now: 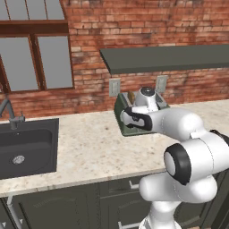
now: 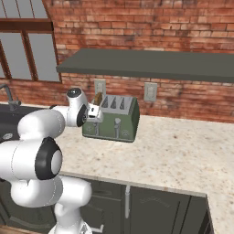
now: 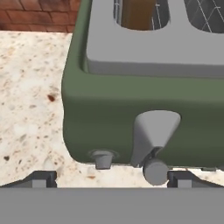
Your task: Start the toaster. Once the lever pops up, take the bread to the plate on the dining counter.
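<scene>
one sage-green toaster (image 2: 113, 119) stands on the tabletop (image 2: 173, 151). in the right base view its top shows three slots in plain sight, and its front carries two silver levers; the arm may cover more of either. the hand view shows one lever (image 3: 154, 133) and two knobs below it. one brown slice of bread (image 3: 139, 14) sits in a slot. two wall outlets (image 2: 150, 91) are on the brick wall. one dark sink (image 1: 27, 145) with one faucet (image 1: 10, 112). one window (image 1: 33, 51). one shelf (image 2: 151, 64). one robot arm (image 1: 188, 147).
</scene>
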